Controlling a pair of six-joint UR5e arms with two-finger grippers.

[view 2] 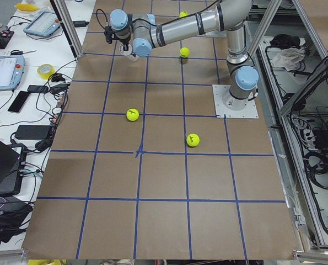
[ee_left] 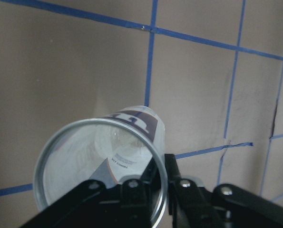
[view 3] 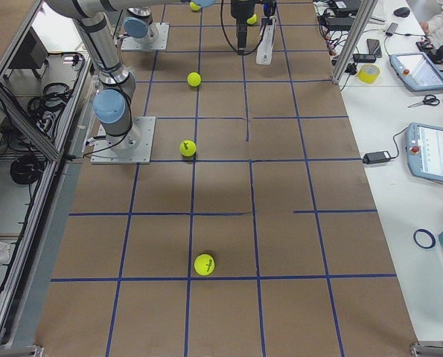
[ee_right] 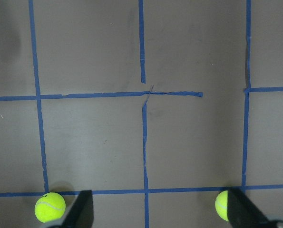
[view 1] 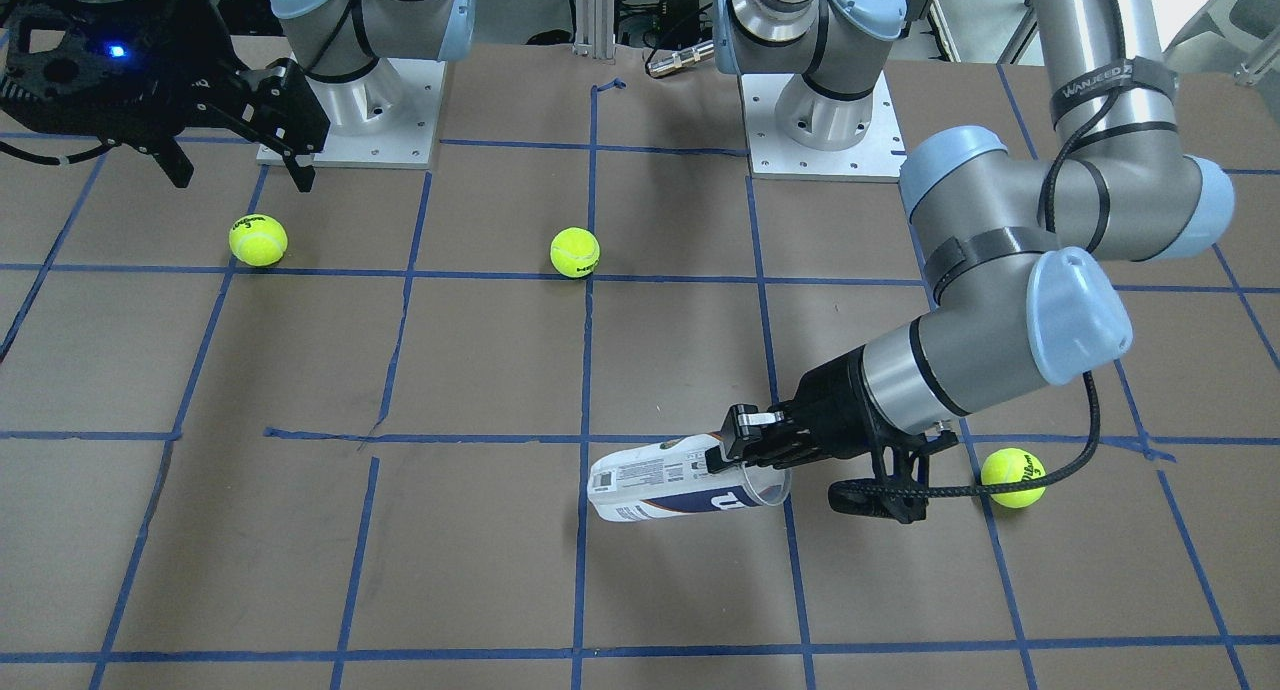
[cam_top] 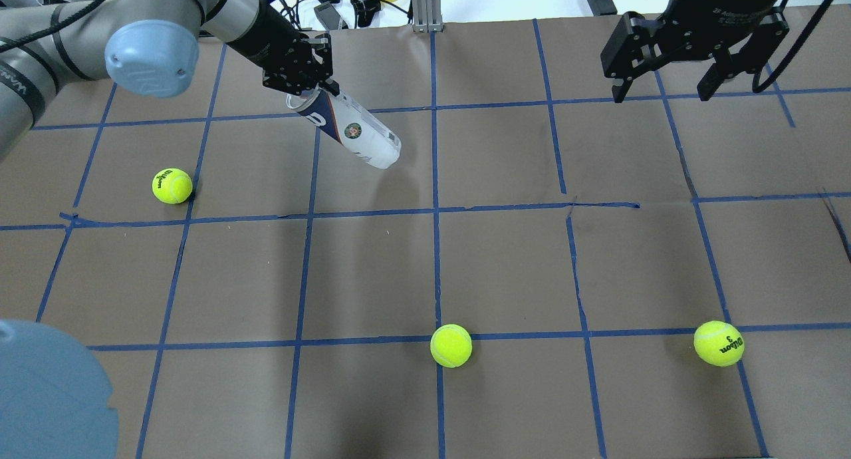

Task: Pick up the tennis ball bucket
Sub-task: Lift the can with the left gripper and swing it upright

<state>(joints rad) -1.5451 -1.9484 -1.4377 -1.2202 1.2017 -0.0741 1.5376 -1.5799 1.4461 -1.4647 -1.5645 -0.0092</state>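
The left gripper (cam_top: 309,80) is closed on the open rim of the bucket (cam_top: 352,132). The left wrist view shows one finger inside the mouth and one outside.

The bucket is over the desk (cam_top: 505,266), near the middle. It is tilted, with its open end raised at the gripper and its closed end slanting down toward the right. No ball shows inside it, and its shadow falls on the desk beside it.

The grasp is made and the lift appears to have begun. The mouth end is clearly up, and the closed end has cleared the desk. What seems left is to set the bucket down and let go.

The right gripper (cam_top: 661,94) hangs at the far right, its jaws wide apart and holding nothing. Five balls (cam_top: 451,345) lie loose on the desk. All are well apart from the bucket.
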